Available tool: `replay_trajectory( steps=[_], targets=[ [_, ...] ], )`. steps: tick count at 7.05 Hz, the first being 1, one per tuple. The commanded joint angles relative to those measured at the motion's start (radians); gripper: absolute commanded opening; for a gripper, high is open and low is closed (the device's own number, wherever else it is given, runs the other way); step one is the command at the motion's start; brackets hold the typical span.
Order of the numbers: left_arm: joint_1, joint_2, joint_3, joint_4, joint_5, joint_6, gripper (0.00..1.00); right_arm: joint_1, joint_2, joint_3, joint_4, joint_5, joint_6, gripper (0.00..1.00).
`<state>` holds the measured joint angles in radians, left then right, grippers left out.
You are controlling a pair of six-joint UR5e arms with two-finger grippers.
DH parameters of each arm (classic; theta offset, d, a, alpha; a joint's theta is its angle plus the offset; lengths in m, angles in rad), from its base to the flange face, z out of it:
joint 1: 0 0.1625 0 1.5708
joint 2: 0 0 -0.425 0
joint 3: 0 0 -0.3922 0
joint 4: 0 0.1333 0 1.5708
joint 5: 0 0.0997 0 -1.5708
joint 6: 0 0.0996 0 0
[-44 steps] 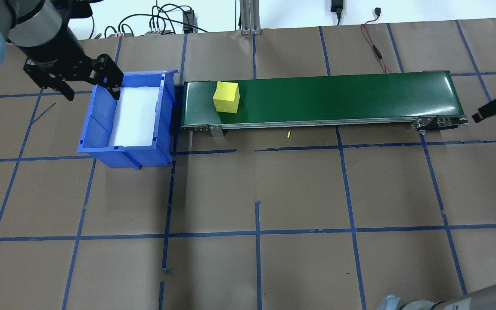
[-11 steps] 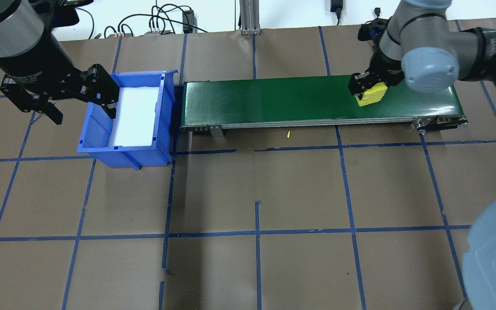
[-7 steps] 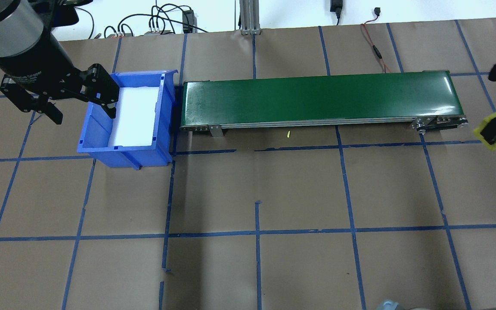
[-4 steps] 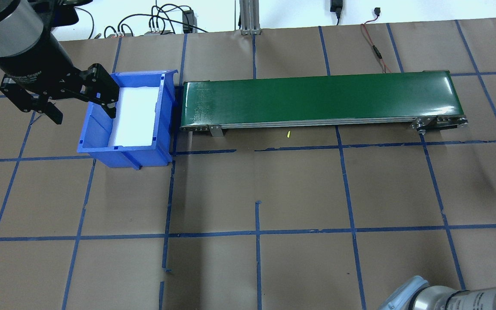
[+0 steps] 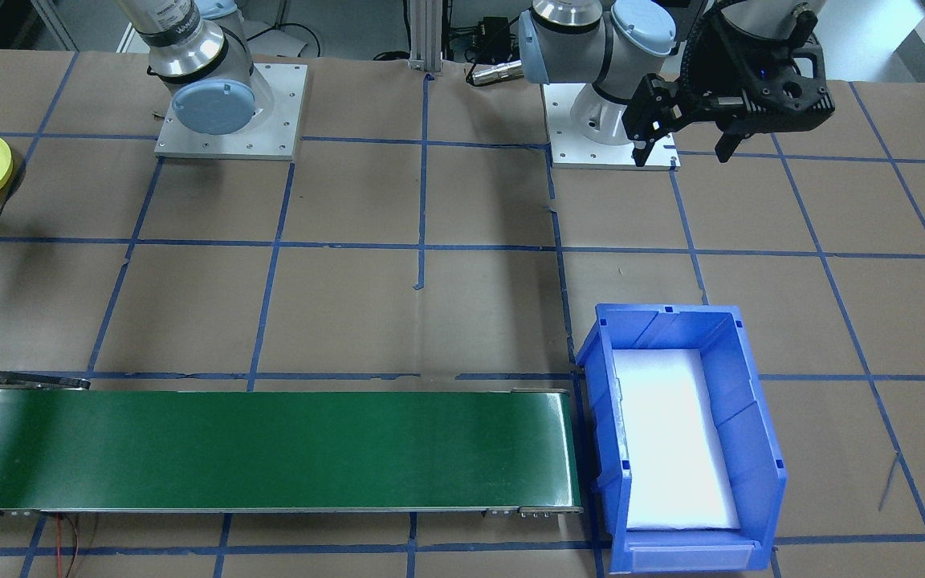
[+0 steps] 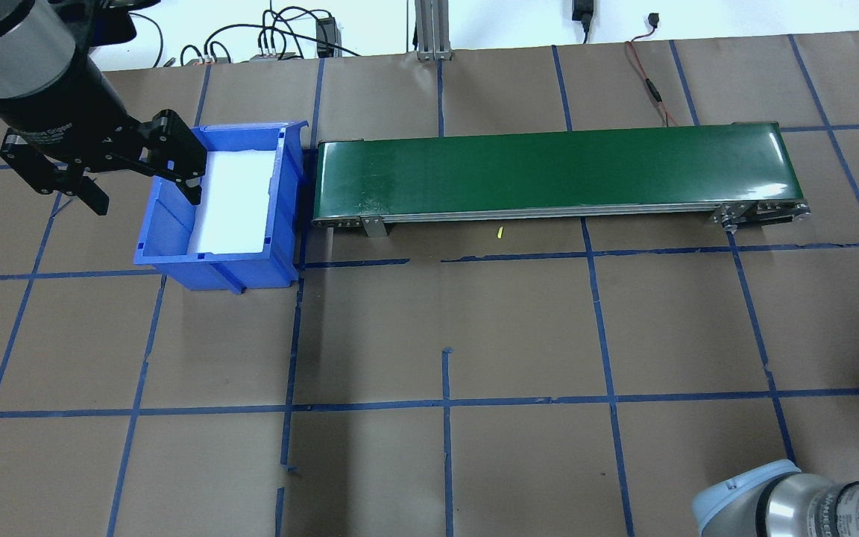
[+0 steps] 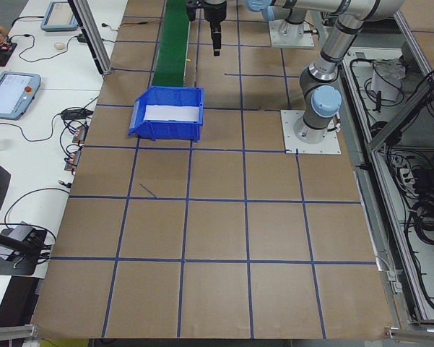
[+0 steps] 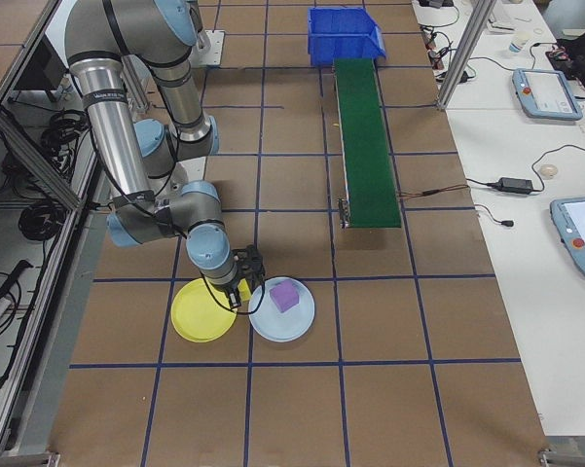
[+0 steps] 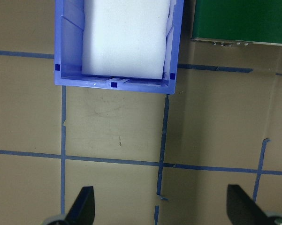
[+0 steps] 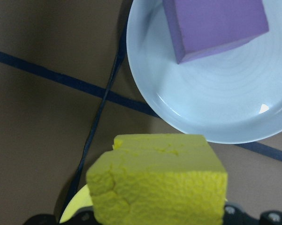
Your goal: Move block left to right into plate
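A: Where's the right gripper (image 8: 241, 291) at?

B: Low, betw. the flat yellow plate (image 8: 203, 310) and the pale blue round plate (image 8: 282, 309), just above the table. It's clenched on the cracked yellow foam block (image 10: 157, 180); wrist cam shows the block filling the bottom of the view, fingers mostly hidden behind it.

A: Block in a plate?

B: No, held over brown paper and a blue tape line, just beside the pale blue plate's rim (image 10: 178, 122). A purple foam cube (image 10: 215, 26) sits in that plate.

A: Left gripper (image 6: 98, 170)?

B: Released, jaws wide apart, nothing betw. them. Hangs high up, on the arm-base side of the blue plastic bin (image 6: 221, 201), above the table. Bin has a white foam liner (image 6: 230, 198).

A: Rest?

B: Long green conveyor belt (image 6: 552, 173) right next to the bin. Tiny yellow crumb (image 6: 499, 233) on the brown paper table (image 6: 444, 335) in front of it.
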<state>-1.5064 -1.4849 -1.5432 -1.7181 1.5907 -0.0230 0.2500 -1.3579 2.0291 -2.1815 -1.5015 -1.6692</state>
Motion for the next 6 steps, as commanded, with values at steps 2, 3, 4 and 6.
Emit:
replay_trajectory(
  steps=[2, 3, 4, 6],
  targets=[
    [0.0, 0.0, 0.0, 0.0, 0.0, 0.0, 1.0, -0.066, 0.031, 0.01, -0.018, -0.035, -0.024, 1.0],
    [0.0, 0.0, 0.0, 0.0, 0.0, -0.002, 1.0, -0.055, 0.014, -0.001, -0.017, -0.034, 0.033, 1.0],
    [0.0, 0.0, 0.0, 0.0, 0.0, 0.0, 1.0, -0.02, -0.025, -0.029, 0.002, -0.022, 0.136, 1.0],
    [0.0, 0.0, 0.0, 0.0, 0.0, 0.0, 1.0, 0.268, -0.099, -0.088, 0.041, -0.054, 0.359, 1.0]
  ],
)
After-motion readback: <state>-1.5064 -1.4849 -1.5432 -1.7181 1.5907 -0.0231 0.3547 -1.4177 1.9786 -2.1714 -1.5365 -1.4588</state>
